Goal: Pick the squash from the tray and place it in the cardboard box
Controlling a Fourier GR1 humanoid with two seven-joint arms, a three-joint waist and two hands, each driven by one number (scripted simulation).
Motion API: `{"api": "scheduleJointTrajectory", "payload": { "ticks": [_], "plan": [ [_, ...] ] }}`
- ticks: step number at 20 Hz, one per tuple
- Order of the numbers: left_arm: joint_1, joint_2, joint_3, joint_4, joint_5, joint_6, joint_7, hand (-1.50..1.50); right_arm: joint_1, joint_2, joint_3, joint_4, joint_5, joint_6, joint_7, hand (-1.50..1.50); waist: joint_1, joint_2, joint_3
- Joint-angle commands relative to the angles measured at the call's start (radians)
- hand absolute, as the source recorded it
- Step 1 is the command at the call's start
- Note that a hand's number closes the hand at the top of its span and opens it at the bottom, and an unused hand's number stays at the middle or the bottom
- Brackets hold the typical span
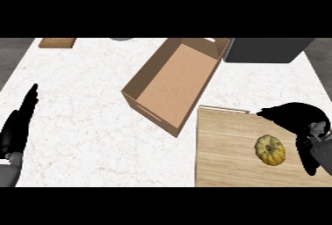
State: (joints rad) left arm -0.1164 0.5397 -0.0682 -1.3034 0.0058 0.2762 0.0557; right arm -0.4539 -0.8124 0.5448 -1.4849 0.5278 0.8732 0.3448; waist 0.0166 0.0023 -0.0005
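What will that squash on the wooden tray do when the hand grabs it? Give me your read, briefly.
The squash looks round and ribbed, so it may roll on the flat tray if nudged. It seems rigid, so it probably will not deform when gripped. Its smooth-looking skin could slip. The right hand is beside it, not yet touching it.

The squash (269,150) is looking yellow with brown lines, the tray (227,154) light wood, the cardboard box (172,83) brown, the counter (91,110) white with thin grey marks
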Motion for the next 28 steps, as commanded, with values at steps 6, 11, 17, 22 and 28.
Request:
{"api": "scheduleJointTrajectory", "payload": {
  "ticks": [6,11,17,22,28],
  "plan": [
    [0.01,-0.041,0.04,-0.006,-0.057,-0.025,0.003,0.0,-0.029,0.197,-0.011,0.122,0.164,0.03,0.001,-1.5,-0.008,-0.002,0.001],
    [0.012,-0.06,0.09,-0.011,-0.081,-0.041,0.009,0.0,-0.012,0.184,-0.05,0.117,0.241,0.061,-0.077,-1.5,-0.012,-0.002,0.0],
    [-0.042,-0.079,0.114,0.046,-0.105,-0.083,0.006,0.0,0.023,0.232,-0.091,0.092,0.257,0.086,-0.121,-1.5,-0.016,-0.002,0.0],
    [0.018,-0.079,0.138,-0.02,-0.115,-0.107,0.027,0.0,0.098,0.282,-0.104,-0.047,0.26,0.153,-0.075,-1.5,-0.017,-0.003,0.0],
    [0.095,-0.069,0.168,-0.058,-0.12,-0.125,-0.02,0.0,0.127,0.345,-0.065,-0.013,0.333,0.167,0.02,-1.5,-0.01,-0.004,0.001]
  ]
}}
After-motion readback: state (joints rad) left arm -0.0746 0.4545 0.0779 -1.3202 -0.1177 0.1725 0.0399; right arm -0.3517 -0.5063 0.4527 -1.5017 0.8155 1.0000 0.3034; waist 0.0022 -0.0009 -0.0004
